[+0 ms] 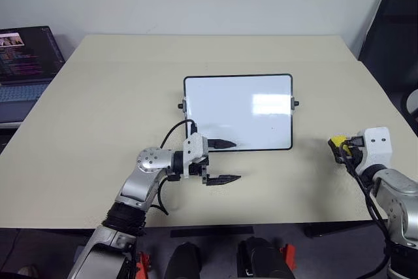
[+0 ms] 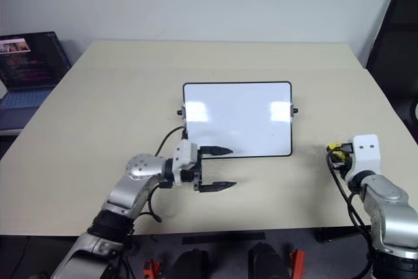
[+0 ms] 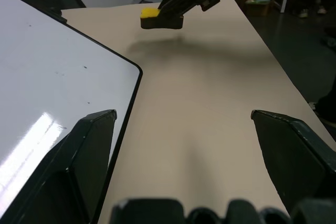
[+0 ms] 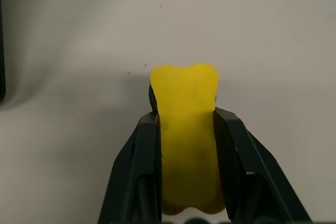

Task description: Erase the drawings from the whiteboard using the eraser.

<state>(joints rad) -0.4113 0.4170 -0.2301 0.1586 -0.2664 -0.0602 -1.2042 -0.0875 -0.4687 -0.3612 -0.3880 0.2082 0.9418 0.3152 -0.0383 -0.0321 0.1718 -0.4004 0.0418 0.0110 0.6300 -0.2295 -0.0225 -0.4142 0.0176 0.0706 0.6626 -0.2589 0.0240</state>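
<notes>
- Eraser: yellow block clenched between the jaws of your right gripper, which hangs over bare tabletop well apart from the whiteboard's right edge. The block bulges past the fingertips; a hard press on the tabletop could twist it out of the grip.
- Whiteboard: stands propped up mid-tabletop and reads almost clean, with only faint specks showing, so the drawings look largely gone. If you put the eraser down now, any residue stays.
- Left gripper: jaws released and empty, one finger over the board's near corner, the other over the tabletop. Sweep it sideways and you may shove the board askew.
- Laptop: at the far left, clear of both arms.
</notes>
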